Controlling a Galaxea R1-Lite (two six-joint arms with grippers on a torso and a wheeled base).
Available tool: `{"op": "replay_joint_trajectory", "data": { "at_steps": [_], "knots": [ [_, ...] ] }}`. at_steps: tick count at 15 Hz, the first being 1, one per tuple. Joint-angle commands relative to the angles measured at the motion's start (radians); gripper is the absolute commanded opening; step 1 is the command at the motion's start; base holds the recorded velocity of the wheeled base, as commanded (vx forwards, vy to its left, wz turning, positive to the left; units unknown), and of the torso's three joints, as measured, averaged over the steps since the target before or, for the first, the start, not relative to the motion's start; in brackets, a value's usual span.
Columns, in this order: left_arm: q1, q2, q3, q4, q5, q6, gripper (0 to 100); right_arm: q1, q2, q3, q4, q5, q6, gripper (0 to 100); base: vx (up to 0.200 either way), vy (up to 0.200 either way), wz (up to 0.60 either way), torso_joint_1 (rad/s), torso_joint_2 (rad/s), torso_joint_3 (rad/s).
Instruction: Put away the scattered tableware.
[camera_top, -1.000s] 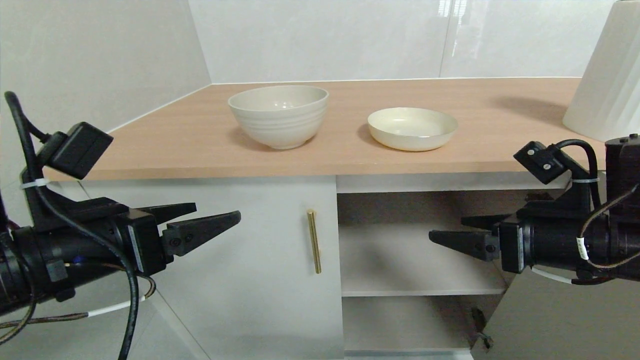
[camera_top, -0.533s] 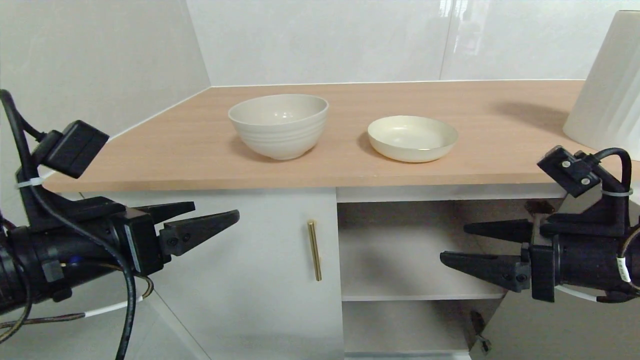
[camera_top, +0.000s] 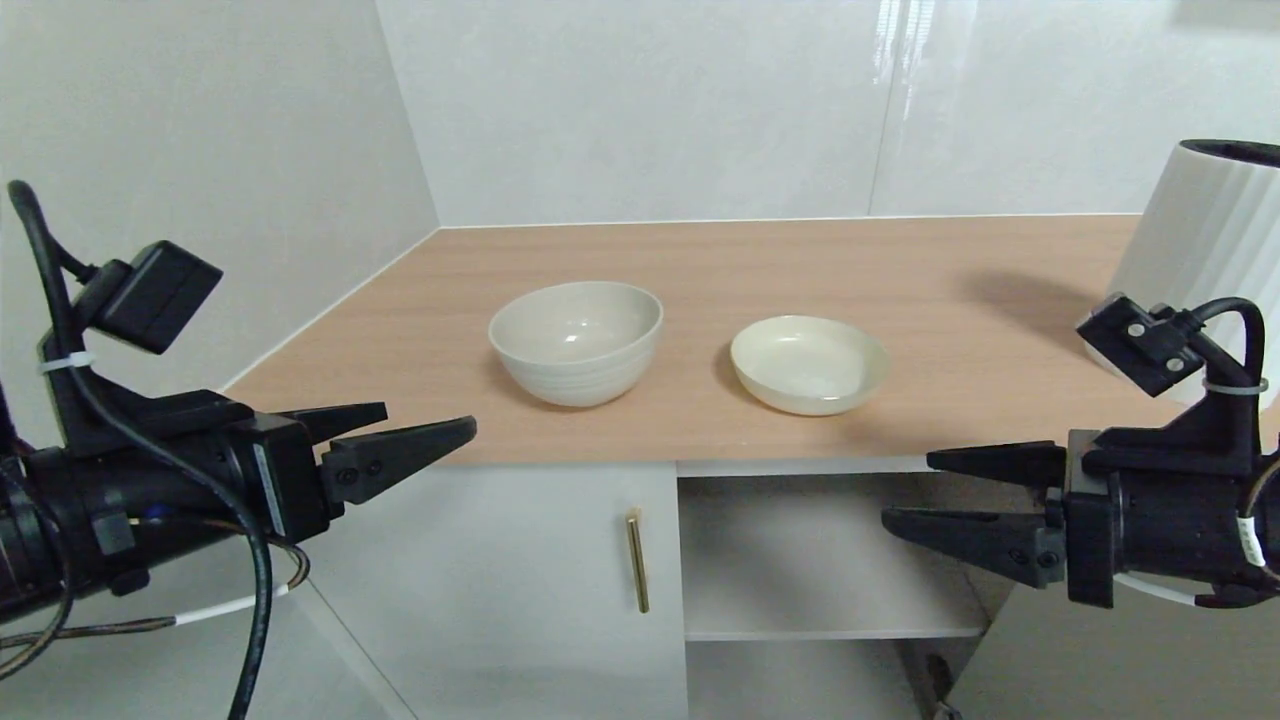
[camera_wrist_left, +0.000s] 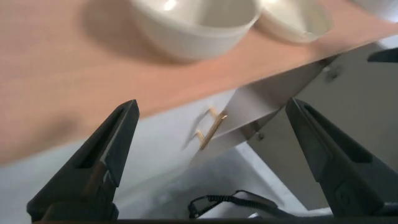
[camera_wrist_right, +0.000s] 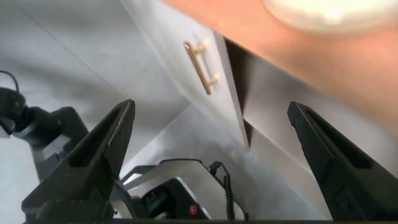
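Tableware waits on the tabletop (camera_top: 930, 270): a shallow dish (camera_top: 808, 363) just right of the bowl (camera_top: 576, 340), with the open cabinet shelf (camera_top: 820, 575) below and right of the bowl. The left gripper (camera_top: 430, 418) and right gripper (camera_top: 908, 488) hang nearer than the bowl, jaws released, empty. Pinch one rim squarely and lift it level.

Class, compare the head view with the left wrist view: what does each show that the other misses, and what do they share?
Extra in the head view: the top of the tall ribbed white vessel at the counter's right end, and the pale back wall. Extra in the left wrist view: a black cable low beneath the cabinet. Shared: the deep bowl, the shallow dish beside it, the wooden counter, the brass door handle and the open left pincer.
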Motion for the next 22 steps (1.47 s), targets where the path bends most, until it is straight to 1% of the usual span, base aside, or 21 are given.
{"op": "replay_joint_trajectory", "data": {
  "at_steps": [1,3,5,7,8,10,11,12,13,14,15,16,17,18,19,20,21,22],
  "knots": [
    [0.0,0.014,-0.001,-0.002,0.0,0.0,100,0.0,0.013,-0.001,-0.009,0.0,0.0,100,0.0,0.0,0.0,0.217,-0.49,-0.281],
    [0.0,0.037,-0.019,-0.004,0.0,0.0,100,0.0,0.035,-0.006,-0.016,0.0,-0.002,100,0.0,0.0,0.0,0.217,-0.48,-0.273],
    [0.0,0.058,-0.038,-0.004,0.0,0.0,100,-0.001,0.059,-0.004,-0.065,-0.003,0.0,100,0.0,0.0,0.0,0.227,-0.48,-0.271],
    [0.009,0.103,-0.072,-0.004,0.0,0.0,100,-0.009,0.11,-0.015,-0.151,-0.006,-0.002,100,0.0,0.0,0.0,0.224,-0.48,-0.273],
    [0.024,0.129,-0.085,-0.005,0.0,0.0,100,-0.01,0.153,-0.032,-0.19,-0.009,-0.003,100,0.0,0.0,0.0,0.227,-0.5,-0.276],
    [0.043,0.164,-0.119,-0.005,-0.008,0.0,100,-0.04,0.228,-0.038,-0.271,-0.014,-0.025,100,0.0,0.0,0.0,0.202,-0.43,-0.237],
    [0.055,0.202,-0.167,-0.002,-0.026,-0.002,100,-0.067,0.299,-0.047,-0.363,-0.015,-0.066,100,0.0,0.0,0.0,0.09,-0.2,-0.1],
    [0.058,0.25,-0.216,-0.001,-0.023,-0.011,100,-0.079,0.334,-0.079,-0.381,-0.024,-0.069,100,0.0,0.0,0.0,0.056,-0.1,-0.071],
    [0.06,0.291,-0.26,0.002,-0.02,-0.023,100,-0.09,0.351,-0.122,-0.352,-0.049,-0.068,100,0.0,0.0,0.0,0.036,-0.05,-0.036],
    [0.066,0.337,-0.306,0.004,-0.017,-0.031,100,-0.098,0.354,-0.176,-0.256,-0.112,-0.065,100,0.0,0.0,0.0,0.0,0.0,0.0],
    [0.086,0.402,-0.368,0.012,0.0,-0.037,100,-0.099,0.351,-0.259,-0.099,-0.204,-0.031,100,0.0,0.0,0.0,0.0,0.0,0.0],
    [0.092,0.445,-0.411,0.061,0.041,-0.055,100,-0.099,0.348,-0.334,0.041,-0.264,0.04,100,0.0,0.0,0.0,0.0,0.0,0.0],
    [0.092,0.469,-0.452,0.162,0.095,-0.072,100,-0.099,0.352,-0.4,0.139,-0.284,0.1,100,0.0,0.0,0.0,0.0,0.0,0.0],
    [0.092,0.485,-0.518,0.299,0.136,-0.095,100,-0.099,0.357,-0.427,0.191,-0.288,0.13,100,0.0,0.0,0.0,0.0,0.0,0.0],
    [0.09,0.491,-0.582,0.414,0.147,-0.131,100,-0.096,0.362,-0.427,0.195,-0.297,0.133,100,0.0,0.0,0.0,0.0,0.0,0.0],
    [0.086,0.502,-0.625,0.48,0.146,-0.175,100,-0.09,0.363,-0.427,0.195,-0.331,0.135,100,0.0,0.0,0.0,0.0,0.0,0.0],
    [0.075,0.517,-0.638,0.484,0.149,-0.203,100,-0.076,0.363,-0.427,0.195,-0.379,0.135,100,0.0,0.0,0.0,0.0,0.0,0.0],
    [0.067,0.526,-0.639,0.484,0.149,-0.204,100,-0.073,0.363,-0.427,0.194,-0.402,0.135,100,0.0,0.0,0.0,0.0,0.0,0.0]
  ]
}}
